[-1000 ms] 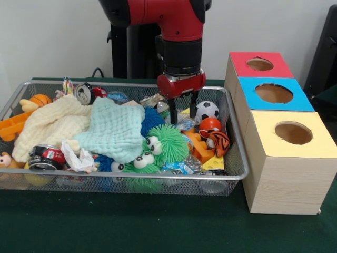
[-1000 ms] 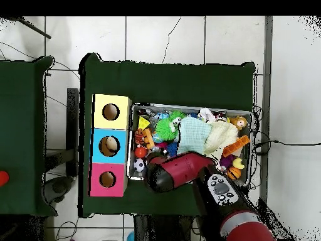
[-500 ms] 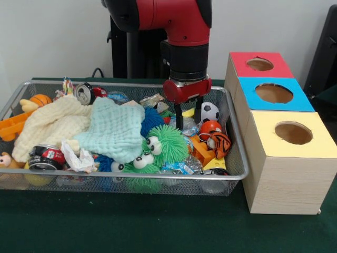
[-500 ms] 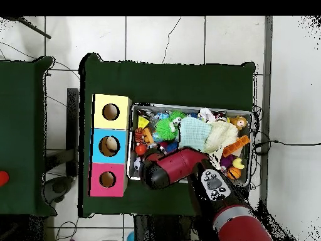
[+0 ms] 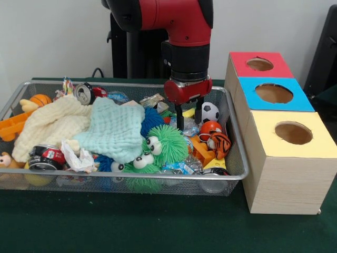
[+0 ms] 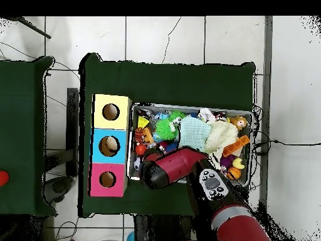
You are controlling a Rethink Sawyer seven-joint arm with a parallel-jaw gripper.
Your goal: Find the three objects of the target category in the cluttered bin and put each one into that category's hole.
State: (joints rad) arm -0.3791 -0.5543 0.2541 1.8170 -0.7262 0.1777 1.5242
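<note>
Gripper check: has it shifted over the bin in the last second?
Yes. In the front view the gripper has moved rightward, toward the soccer ball and the red box, and sits slightly lower.

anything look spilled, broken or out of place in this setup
Nothing looks spilled or broken. The mesh bin is a jumble, but everything stays inside it. A crushed can lies on its side at the back. One oddity: the blue box's hole already shows something pale inside in the overhead view.

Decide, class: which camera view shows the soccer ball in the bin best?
The front view: the soccer ball sits in plain sight by the bin's far right corner, just right of the hand. In the overhead view the arm covers that corner, so the ball is partly hidden.
</note>
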